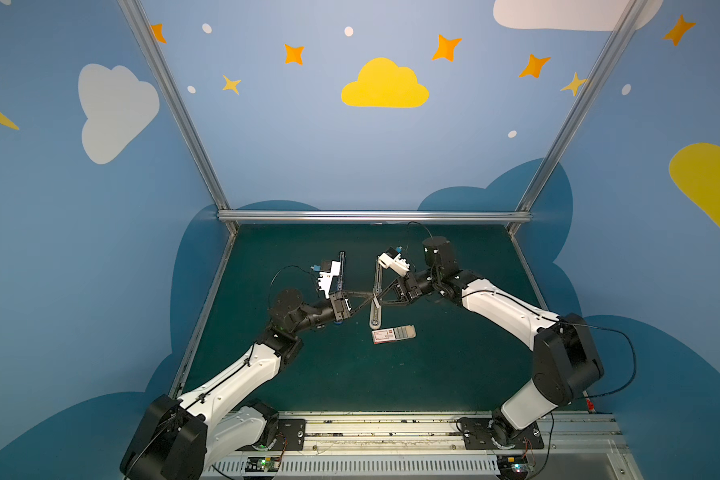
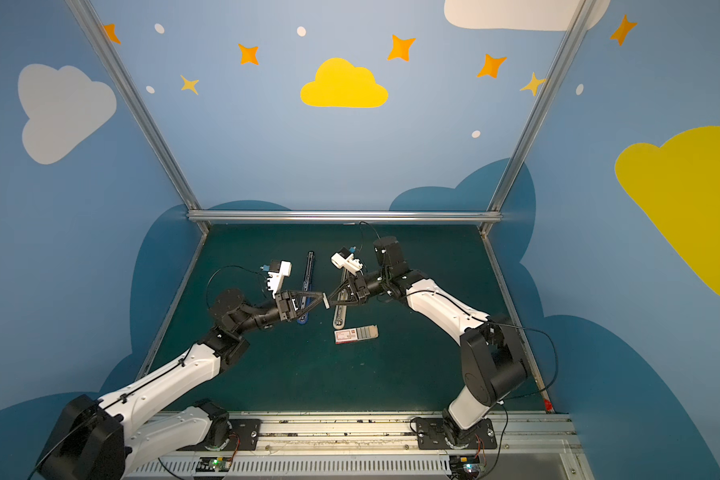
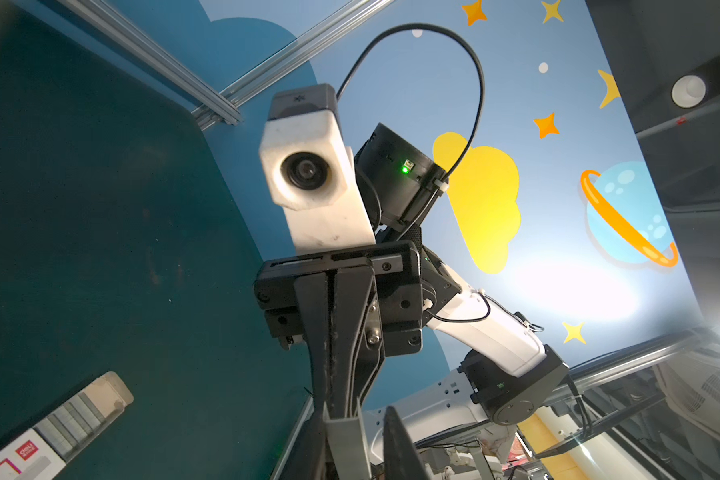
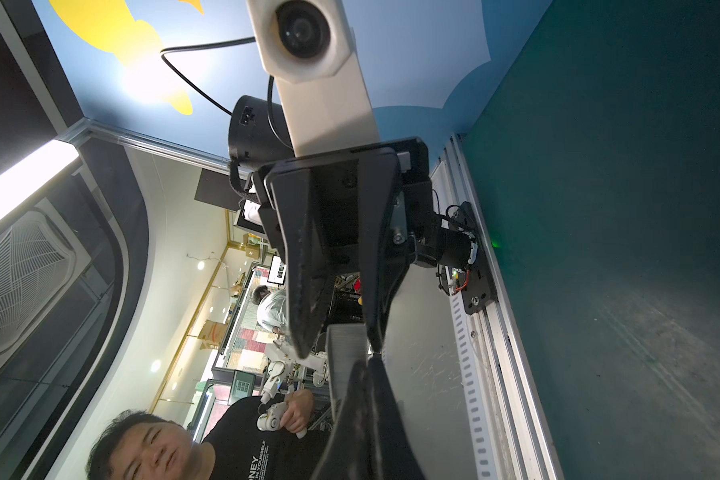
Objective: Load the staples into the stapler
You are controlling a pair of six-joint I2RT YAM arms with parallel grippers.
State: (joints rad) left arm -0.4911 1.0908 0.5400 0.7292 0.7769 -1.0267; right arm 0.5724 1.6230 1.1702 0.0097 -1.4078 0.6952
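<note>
A short silvery strip of staples point(image 1: 375, 300) point(image 2: 326, 300) hangs in the air over the middle of the mat, and my right gripper point(image 1: 378, 301) point(image 4: 362, 374) is shut on it. My left gripper point(image 1: 371, 300) point(image 3: 360, 444) faces it from the left. Its jaws stand narrowly open around the strip point(image 3: 346, 436), with a gap at one finger point(image 3: 398, 440). Below them the stapler lies on the mat as a dark blue long part point(image 2: 308, 282) beside a grey metal part point(image 2: 339, 313). The staples' white-and-red box point(image 1: 393, 333) point(image 3: 59, 428), tray slid out, lies nearer the front.
Aluminium frame posts and a back rail point(image 1: 375, 216) bound the green mat point(image 1: 454, 365). The arms' base rail point(image 1: 391, 428) runs along the front edge. In the right wrist view a person point(image 4: 159, 449) sits outside the cell.
</note>
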